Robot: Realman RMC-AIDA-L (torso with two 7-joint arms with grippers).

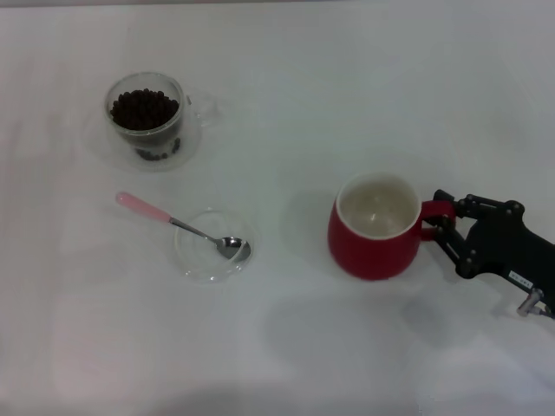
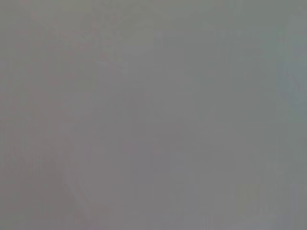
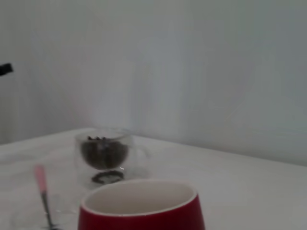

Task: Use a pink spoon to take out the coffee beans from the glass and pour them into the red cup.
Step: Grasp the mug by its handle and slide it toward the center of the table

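Red cup [image 1: 375,227] is sitting nearest, upright, its loop handle lying between the right gripper [image 1: 440,224]'s parted fingers. One pink spoon [image 1: 180,225] is resting in one clear dish [image 1: 212,245]; farther off, one glass [image 1: 147,117] is holding coffee beans [image 1: 143,109].

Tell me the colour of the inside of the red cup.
Cream-white inside the red cup, with a glossy red outside; the head view shows it best.
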